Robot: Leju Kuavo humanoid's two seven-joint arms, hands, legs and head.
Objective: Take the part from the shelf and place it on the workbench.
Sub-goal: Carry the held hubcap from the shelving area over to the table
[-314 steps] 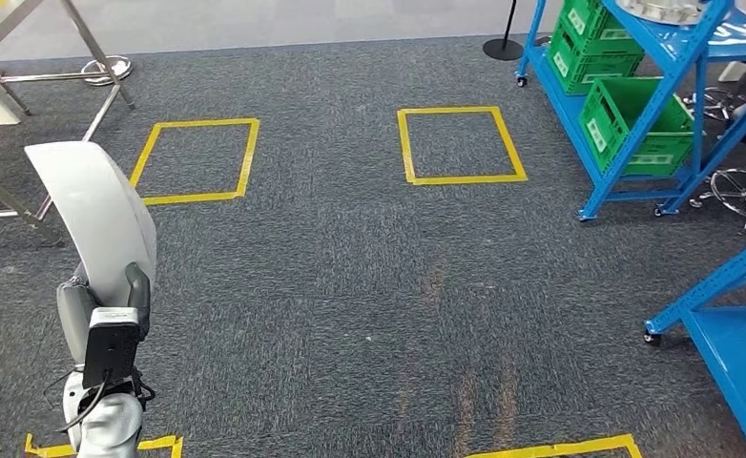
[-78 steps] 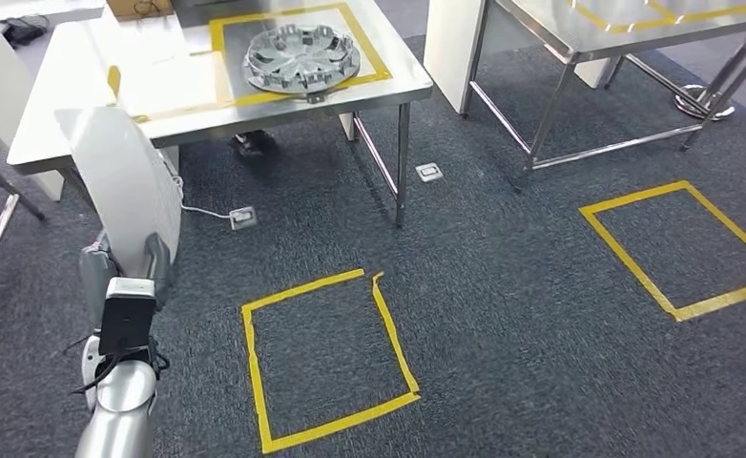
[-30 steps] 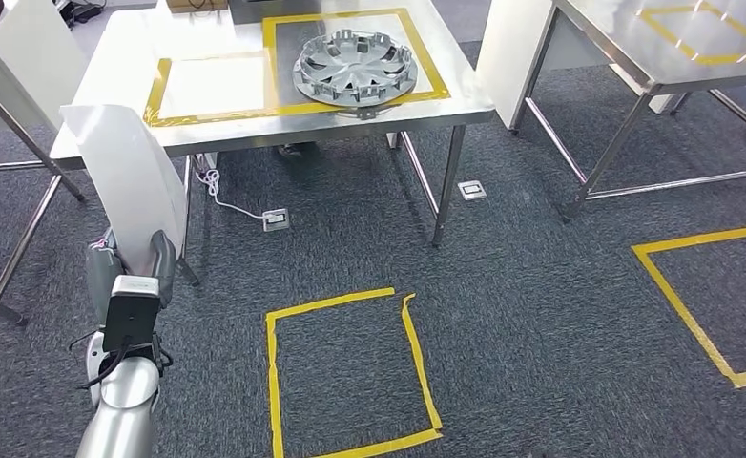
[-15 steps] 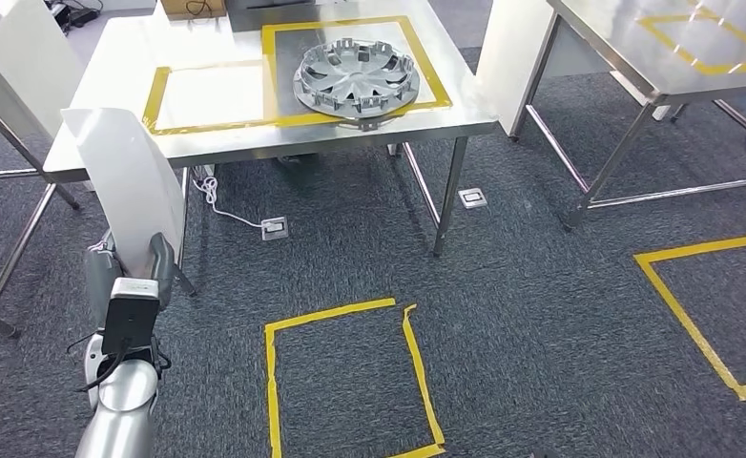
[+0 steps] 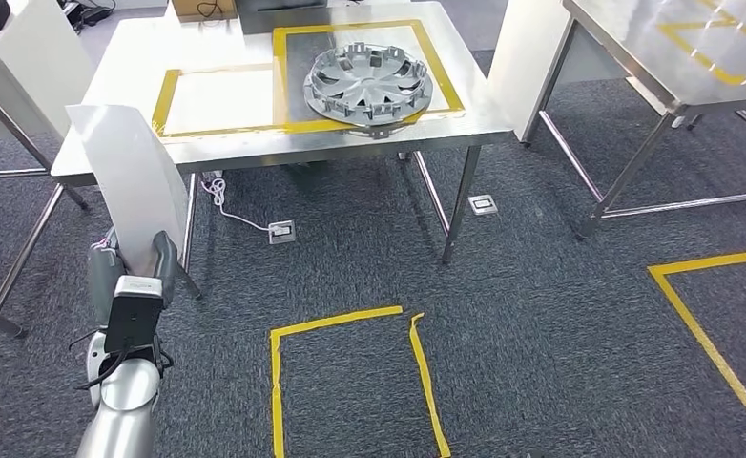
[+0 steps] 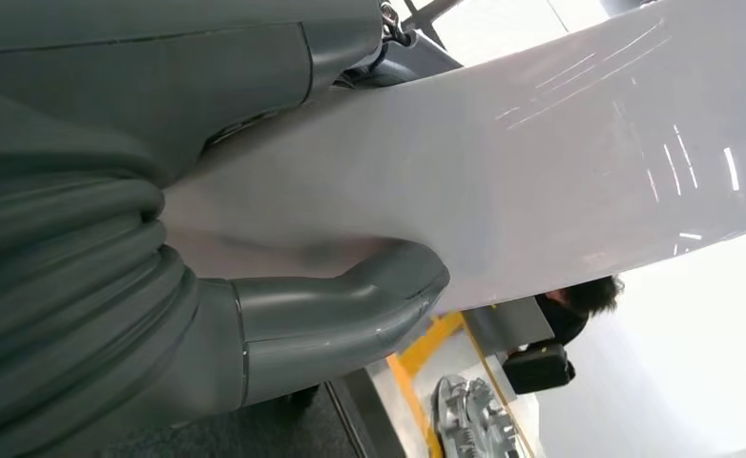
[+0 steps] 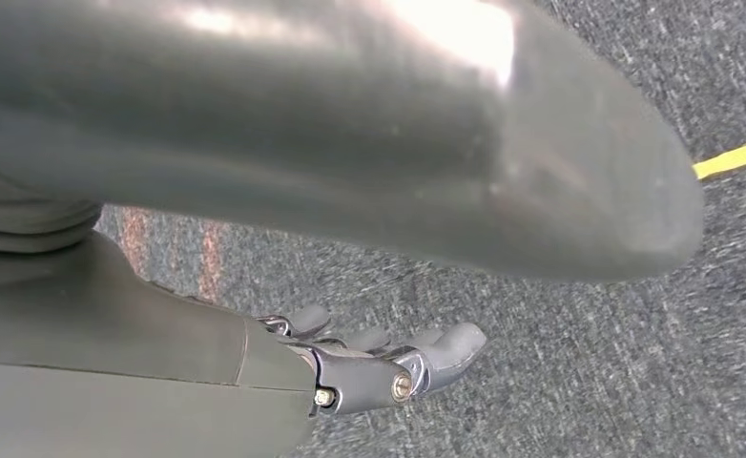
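My left hand (image 6: 283, 315) grasps the white curved part (image 5: 131, 191): in the left wrist view the thumb presses flat against its pale face and the fingers lie behind it, so the panel is pinched between them. The part stands upright above the hand, its upper edge showing above the near edge of the workbench (image 5: 255, 148) ahead of it. On that steel bench, beyond the part, I note two yellow tape frames; the left frame (image 5: 218, 100) is empty, and the right one holds a silver wheel cover (image 5: 367, 83). On the carpet to the right of the hand lies a yellow tape square (image 5: 355, 382). My right hand (image 7: 388, 367) hangs over the carpet, fingers extended and apart, holding nothing.
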